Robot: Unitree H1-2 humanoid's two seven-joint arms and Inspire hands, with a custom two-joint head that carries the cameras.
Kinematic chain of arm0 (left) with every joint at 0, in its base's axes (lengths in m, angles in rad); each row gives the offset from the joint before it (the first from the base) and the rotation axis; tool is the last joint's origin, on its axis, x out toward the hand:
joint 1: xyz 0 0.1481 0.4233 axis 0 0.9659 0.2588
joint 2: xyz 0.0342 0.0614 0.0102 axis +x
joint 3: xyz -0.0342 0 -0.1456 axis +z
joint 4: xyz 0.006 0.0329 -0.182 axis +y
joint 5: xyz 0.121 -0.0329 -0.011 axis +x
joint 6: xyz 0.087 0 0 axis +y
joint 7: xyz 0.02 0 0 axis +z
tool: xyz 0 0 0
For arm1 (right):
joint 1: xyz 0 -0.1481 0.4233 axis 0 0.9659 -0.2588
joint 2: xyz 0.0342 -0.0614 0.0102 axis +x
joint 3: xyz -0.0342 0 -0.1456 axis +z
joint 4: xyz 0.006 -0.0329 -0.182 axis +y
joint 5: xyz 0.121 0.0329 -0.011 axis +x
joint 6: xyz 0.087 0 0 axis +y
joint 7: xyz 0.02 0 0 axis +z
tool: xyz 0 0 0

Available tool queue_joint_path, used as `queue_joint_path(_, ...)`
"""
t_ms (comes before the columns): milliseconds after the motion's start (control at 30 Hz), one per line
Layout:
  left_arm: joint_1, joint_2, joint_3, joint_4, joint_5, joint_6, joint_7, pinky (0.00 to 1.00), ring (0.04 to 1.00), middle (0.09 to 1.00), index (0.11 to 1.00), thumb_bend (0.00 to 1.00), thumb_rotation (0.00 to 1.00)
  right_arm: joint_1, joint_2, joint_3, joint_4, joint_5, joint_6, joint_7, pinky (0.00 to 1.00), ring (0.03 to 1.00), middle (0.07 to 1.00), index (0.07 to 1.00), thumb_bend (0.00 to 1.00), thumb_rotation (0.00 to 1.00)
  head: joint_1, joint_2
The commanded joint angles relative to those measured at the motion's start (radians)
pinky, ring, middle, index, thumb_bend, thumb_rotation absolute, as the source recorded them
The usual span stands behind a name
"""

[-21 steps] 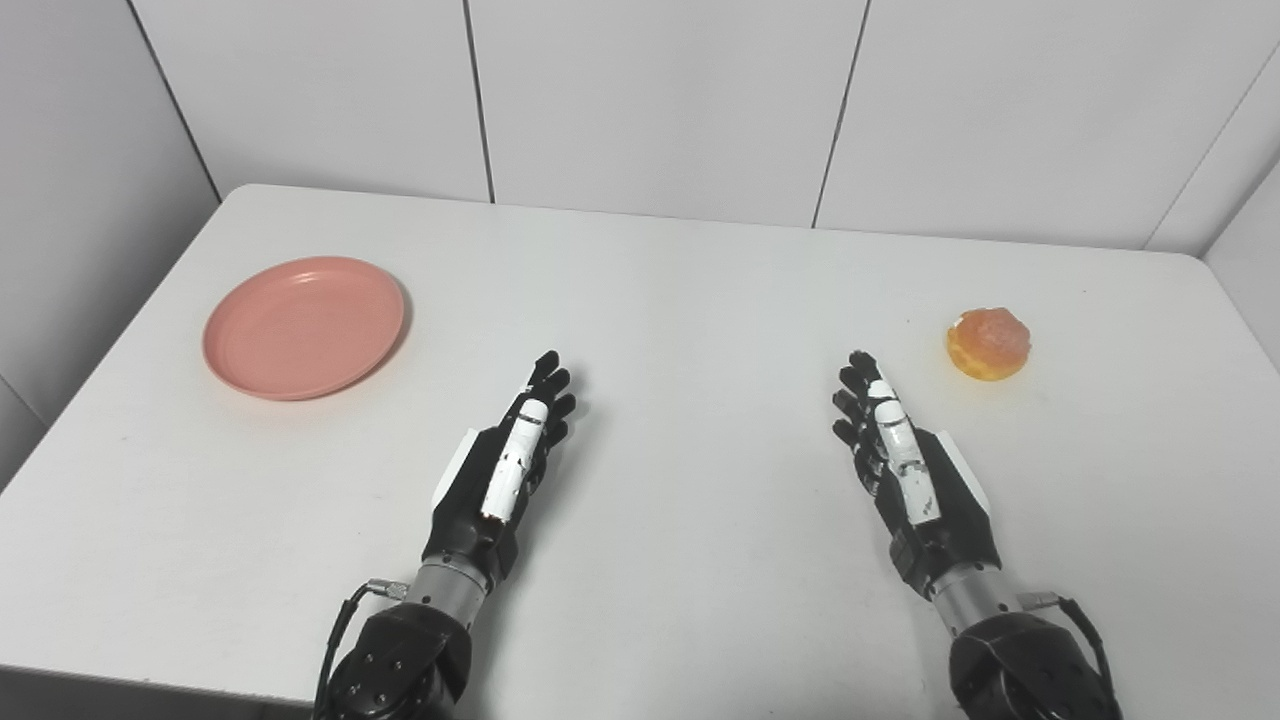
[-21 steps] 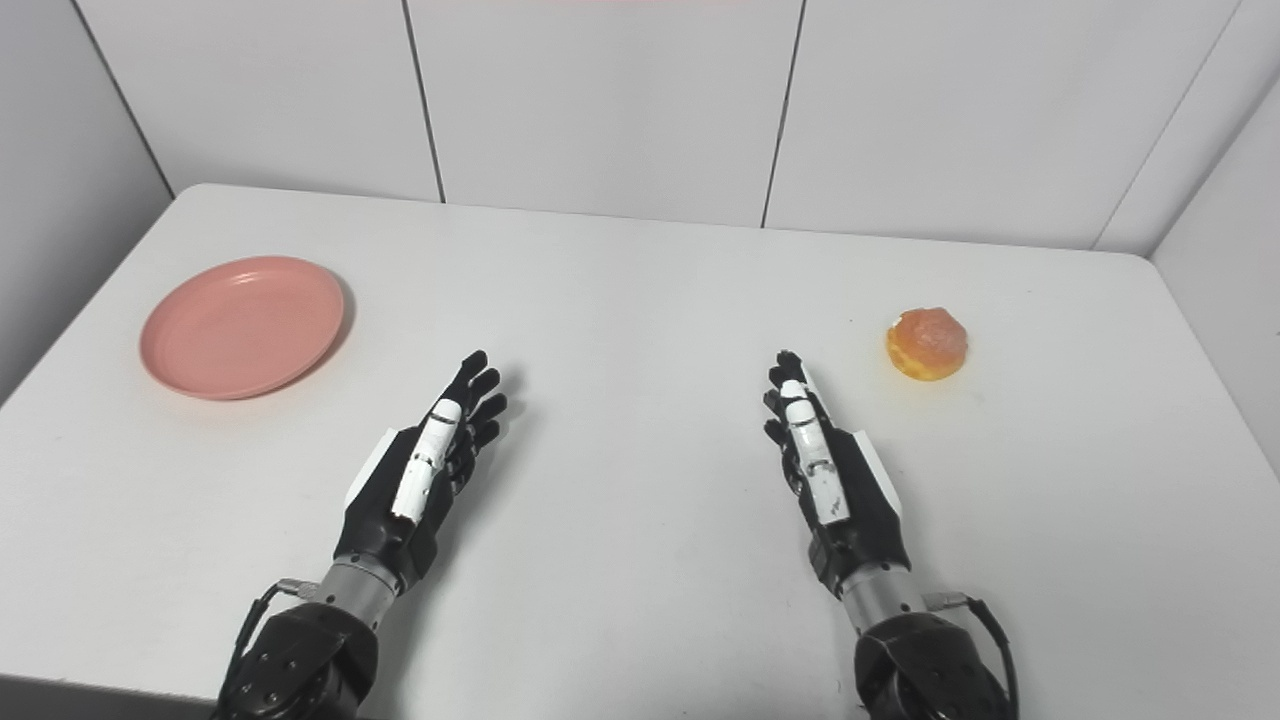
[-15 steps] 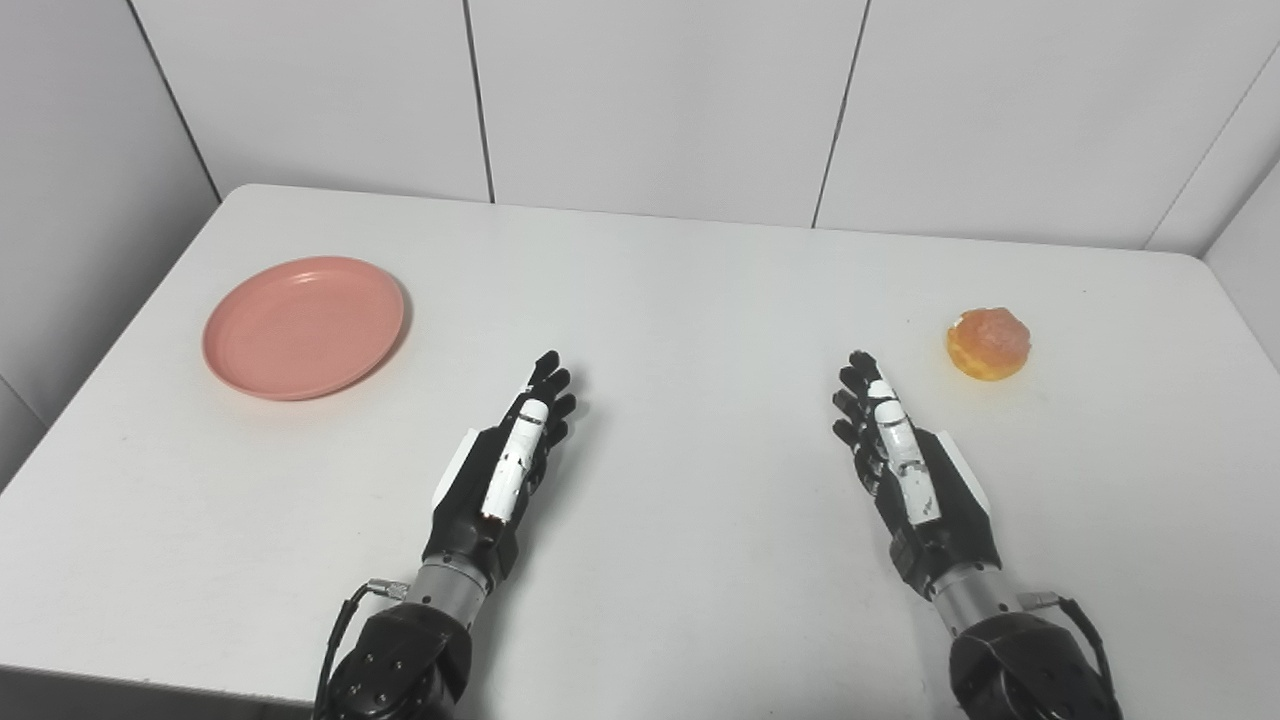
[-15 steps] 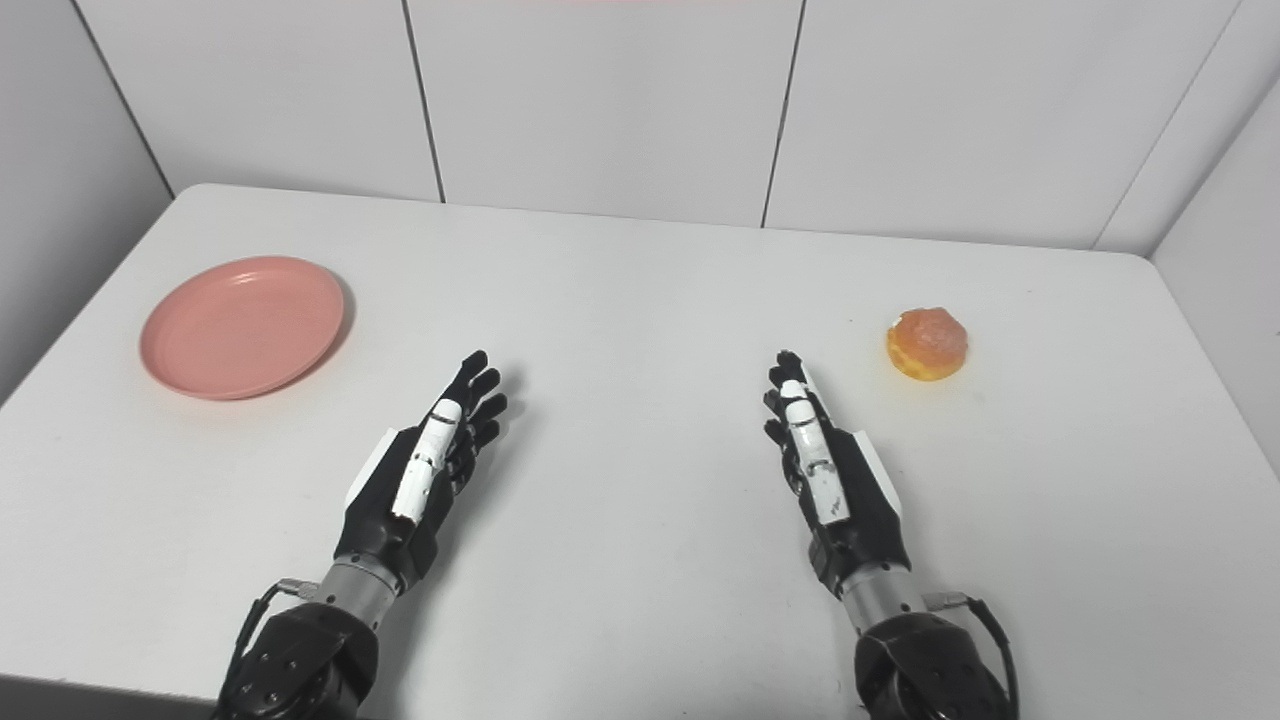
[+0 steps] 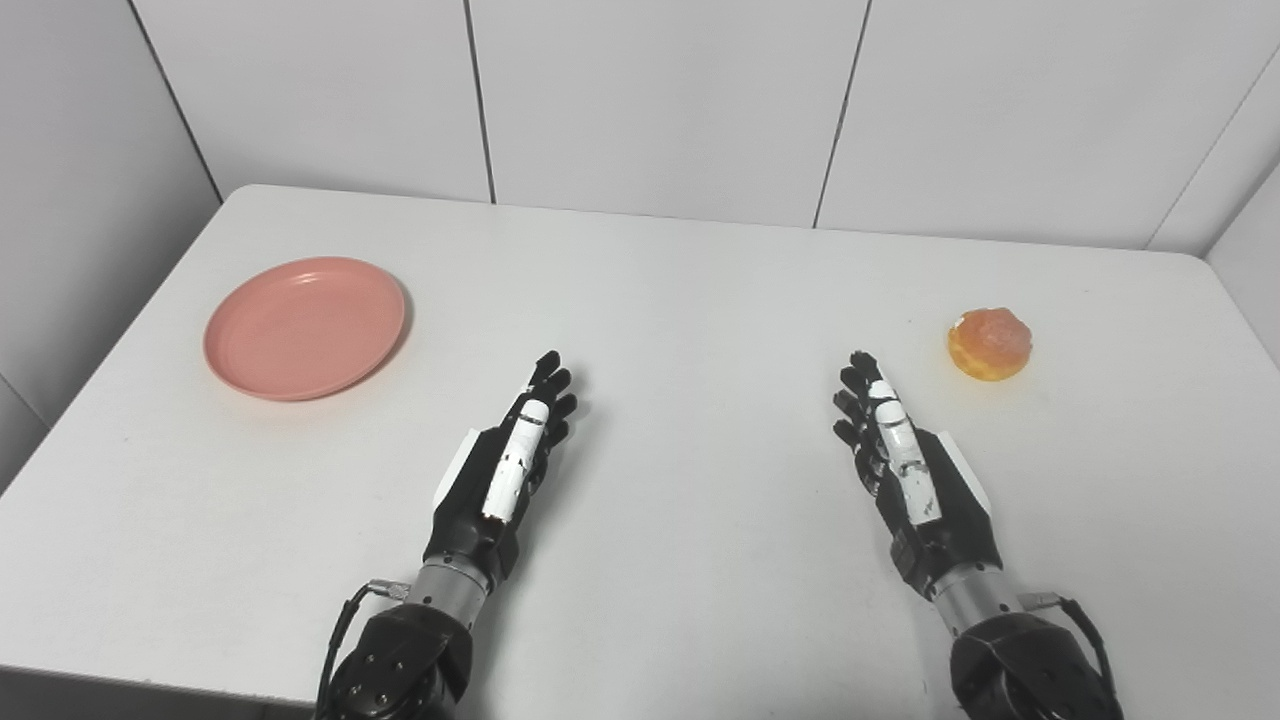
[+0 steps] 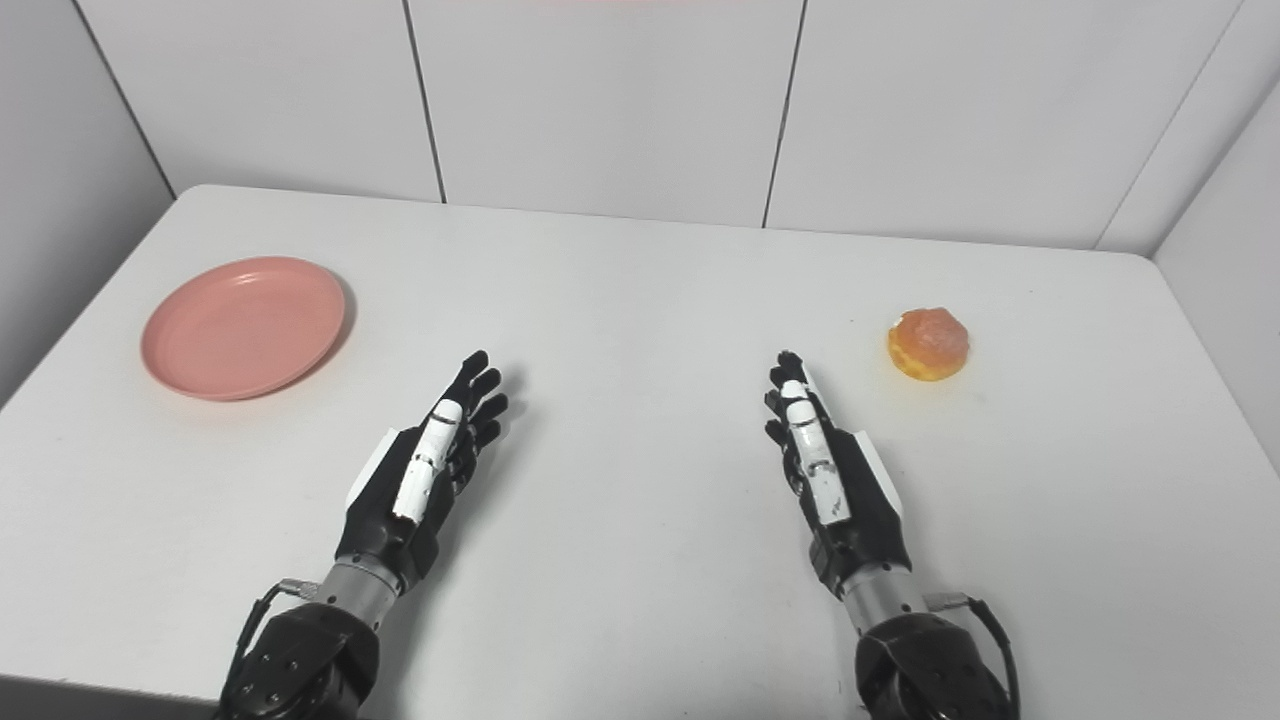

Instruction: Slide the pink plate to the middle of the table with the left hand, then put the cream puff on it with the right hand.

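At the left side of the white table point(image 5: 660, 300), the pink plate point(image 5: 305, 327) is lying flat and empty, close to the left edge and well short of the table's middle. No contact is being made with it. The left hand point(image 5: 500, 460) is being held edge-on over the near centre of the table, its fingers point(image 5: 547, 385) extended, slightly spread and holding nothing. From those fingertips the plate is lying forward and to the left, well apart, so the first move is judged to turn on a reach up and leftward to the plate's far or outer rim, followed by a draw to the right. This hand is clearly the nearer of the two to the plate.

Further right, the right hand point(image 5: 915, 470) is being held in a mirrored pose, its fingers point(image 5: 858, 380) likewise straight, apart and empty. The cream puff point(image 5: 989, 343) is resting on the table forward and to the right of those fingertips, near but not touching, and is far closer to this hand than to the other. Being rounded, it is presenting no marked long axis. Neither step of the task is judged to be begun.
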Motion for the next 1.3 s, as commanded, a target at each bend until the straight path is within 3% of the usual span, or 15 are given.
queue_joint_path(0,0.002,0.012,-0.004,-0.014,0.002,-0.052,0.000,1.00,0.977,0.993,0.984,0.49,1.00,-0.025,0.005,0.000,-0.019,0.015,-0.019,0.005,1.00,1.000,1.000,1.000,0.27,1.00,0.002,0.000)
queue_joint_path(333,0.003,0.007,-0.010,-0.004,0.006,-0.065,0.001,1.00,0.978,0.994,0.986,0.49,1.00,-0.024,-0.001,-0.002,-0.004,0.023,-0.039,0.010,1.00,1.000,1.000,1.000,0.26,1.00,0.031,-0.018)
queue_joint_path(600,0.002,-0.016,-0.049,0.043,0.045,-0.110,0.022,1.00,0.979,0.994,0.989,0.49,1.00,-0.016,-0.021,-0.017,0.016,0.035,-0.062,0.019,1.00,1.000,1.000,1.000,0.21,1.00,0.189,-0.108)
queue_joint_path(900,-0.003,-0.052,-0.088,0.101,0.083,-0.159,0.059,0.97,0.961,0.980,0.976,0.48,1.00,-0.009,-0.053,-0.029,0.056,0.055,-0.117,0.053,1.00,1.000,1.000,1.000,0.19,1.00,0.302,-0.192)
queue_joint_path(1267,-0.006,-0.064,-0.115,0.122,0.119,-0.156,0.086,0.94,0.956,0.974,0.970,0.45,1.00,-0.008,-0.051,-0.032,0.060,0.078,-0.134,0.053,1.00,1.000,1.000,1.000,0.14,1.00,0.348,-0.221)
